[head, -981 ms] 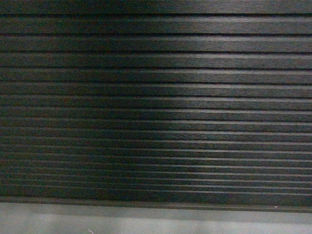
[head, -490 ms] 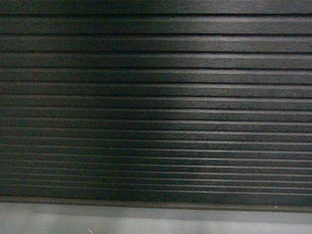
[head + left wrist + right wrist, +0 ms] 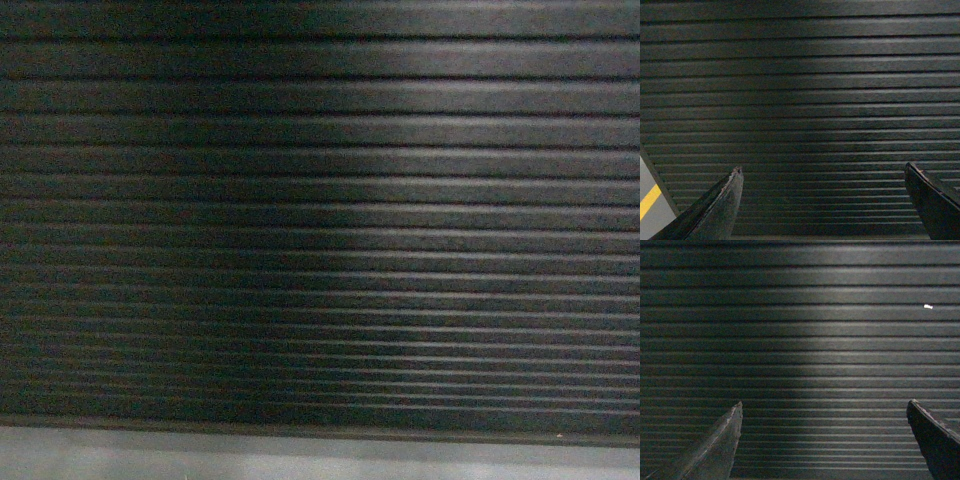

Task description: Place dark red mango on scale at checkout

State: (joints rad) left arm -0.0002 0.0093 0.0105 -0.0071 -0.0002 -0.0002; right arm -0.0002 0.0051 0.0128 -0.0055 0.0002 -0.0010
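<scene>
The ribbed dark front panel of the checkout [image 3: 320, 220] fills the head view, and it also fills the left wrist view [image 3: 800, 90] and the right wrist view [image 3: 800, 340]. The dark red mango and the scale are out of view. My left gripper [image 3: 822, 170] stands open, its two dark fingers far apart with nothing between them, pointing at the panel. My right gripper [image 3: 824, 404] is open too, empty and facing the same ribbed panel. Neither gripper shows in the head view.
A strip of grey floor [image 3: 320, 458] runs below the panel's bottom edge. At the left wrist view's lower left corner lies grey floor with a yellow line [image 3: 649, 201]. A small bright speck [image 3: 927, 306] sits on the panel.
The head view has shifted a little: the panel's ribs and bottom edge sit lower in the frame, and the floor strip is narrower.
</scene>
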